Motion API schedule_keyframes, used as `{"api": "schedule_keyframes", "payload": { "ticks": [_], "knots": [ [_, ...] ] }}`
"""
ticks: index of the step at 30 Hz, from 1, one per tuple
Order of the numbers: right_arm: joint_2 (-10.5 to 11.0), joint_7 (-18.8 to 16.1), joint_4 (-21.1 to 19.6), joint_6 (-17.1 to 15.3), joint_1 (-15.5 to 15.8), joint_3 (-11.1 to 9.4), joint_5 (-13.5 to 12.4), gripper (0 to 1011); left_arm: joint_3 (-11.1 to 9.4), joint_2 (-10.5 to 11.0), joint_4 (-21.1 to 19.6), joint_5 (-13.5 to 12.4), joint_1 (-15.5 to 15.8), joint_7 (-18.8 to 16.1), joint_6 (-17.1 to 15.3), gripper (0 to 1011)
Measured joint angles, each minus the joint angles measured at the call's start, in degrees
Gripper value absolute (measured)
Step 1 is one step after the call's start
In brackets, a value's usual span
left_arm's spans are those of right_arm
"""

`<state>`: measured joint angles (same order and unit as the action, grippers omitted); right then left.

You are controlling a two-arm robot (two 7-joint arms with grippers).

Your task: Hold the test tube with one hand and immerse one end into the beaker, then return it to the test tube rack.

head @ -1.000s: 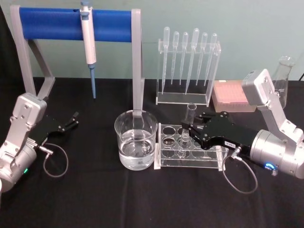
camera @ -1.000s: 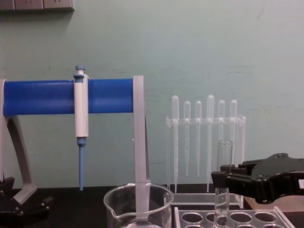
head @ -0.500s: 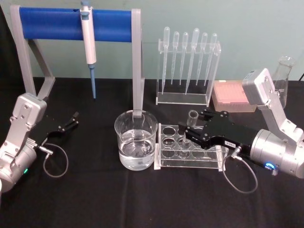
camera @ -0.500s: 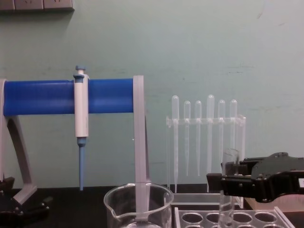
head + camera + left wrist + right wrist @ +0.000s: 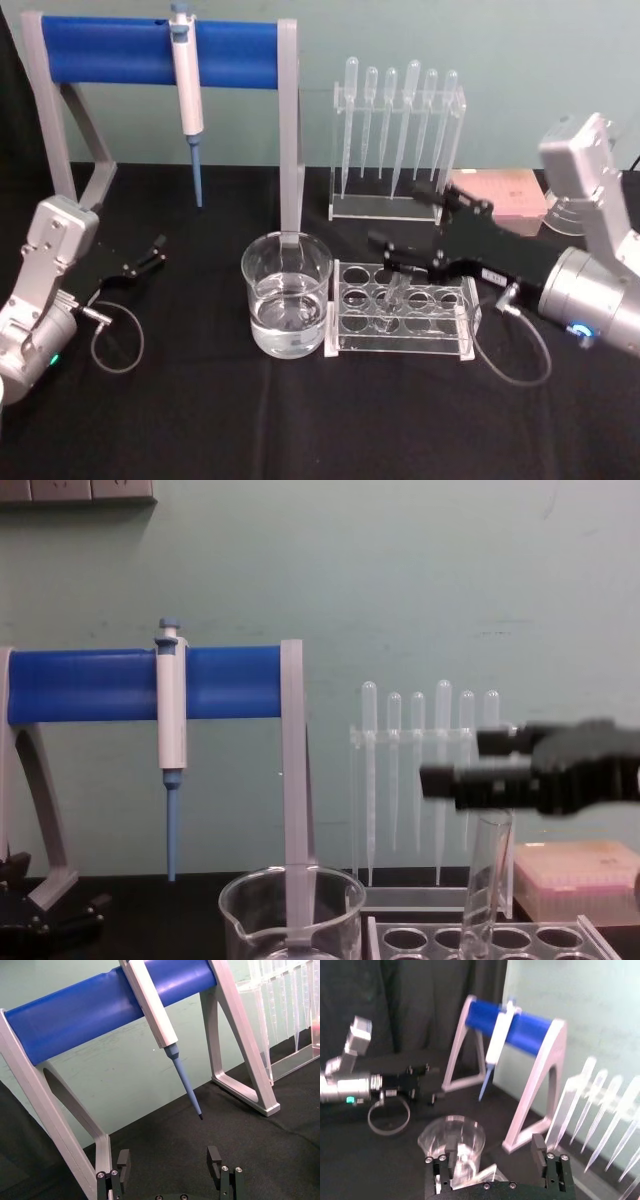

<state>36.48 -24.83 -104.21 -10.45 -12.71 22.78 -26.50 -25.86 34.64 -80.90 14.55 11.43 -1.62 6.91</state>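
The right gripper (image 5: 398,222) hangs with its fingers apart above a clear tube rack (image 5: 402,312), clear of the test tube (image 5: 484,880) that leans in one of the rack's holes. A water-filled beaker (image 5: 286,294) stands just beside the rack on its left, leaving no gap between them. Behind, a stand of plastic pipettes (image 5: 397,138) and a pink tip box (image 5: 496,191) close off the back. A blue-barred frame (image 5: 160,52) with a hanging pipette (image 5: 186,95) blocks the rear left. Bare black tabletop (image 5: 300,420) lies open in front, and between the beaker and the parked left gripper (image 5: 150,255).
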Motion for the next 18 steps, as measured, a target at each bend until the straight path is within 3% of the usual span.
{"api": "schedule_keyframes", "payload": {
  "ticks": [4, 9, 15, 18],
  "knots": [
    [-0.3, 2.1, -2.7, 1.2, 1.6, -2.4, -0.1, 1003, 0.0, 0.0, 0.0, 0.0, 0.0, 0.0, 0.0, 1000],
    [-2.3, 9.3, -5.2, 3.1, 5.4, -6.6, 2.0, 1003, 0.0, 0.0, 0.0, 0.0, 0.0, 0.0, 0.0, 1000],
    [-5.1, 17.0, -3.8, 5.9, 9.2, -9.7, 6.0, 1003, 0.0, 0.0, 0.0, 0.0, 0.0, 0.0, 0.0, 1000],
    [-7.1, 20.8, -0.9, 7.5, 10.9, -11.3, 7.7, 1003, 0.0, 0.0, 0.0, 0.0, 0.0, 0.0, 0.0, 1000]
  ]
}}
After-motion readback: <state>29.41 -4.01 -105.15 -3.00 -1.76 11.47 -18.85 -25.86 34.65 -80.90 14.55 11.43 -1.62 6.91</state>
